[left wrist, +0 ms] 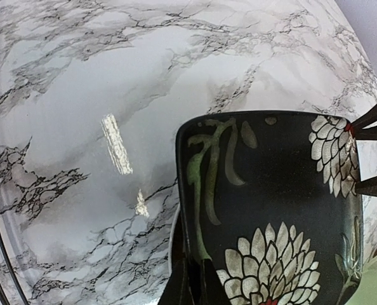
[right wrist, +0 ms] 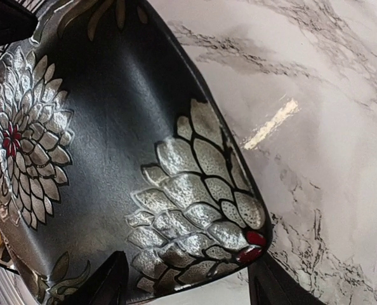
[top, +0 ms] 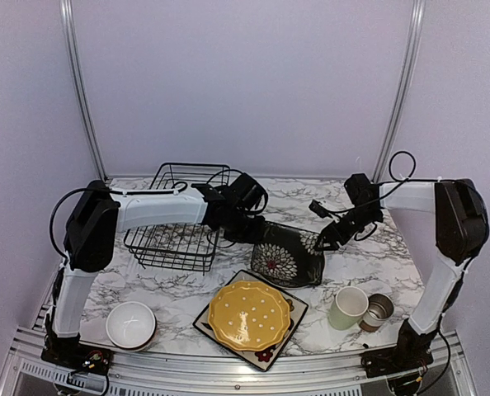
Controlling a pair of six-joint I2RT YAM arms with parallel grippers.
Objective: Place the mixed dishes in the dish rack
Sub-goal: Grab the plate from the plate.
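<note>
Left claw grips flowered black plate [top: 288, 254].

The black square flowered plate [top: 288, 254] sits between the 2 grippers: the left gripper [top: 247, 229] meets its left edge, the right gripper [top: 329, 239] its right edge. Behind and left of the left gripper stands the black wire dish rack [top: 179, 219] on the marble-patterned table [top: 377, 256]. Nearer the arm bases than both grippers, the yellow scalloped round plate [top: 249, 314] lies on a black-rimmed cream square plate [top: 266, 355]. Near-left of the left gripper sits the white bowl [top: 130, 324]. Near-right of the right gripper, the pale green mug [top: 348, 308] stands just beside the small grey-brown cup [top: 377, 312].
</note>
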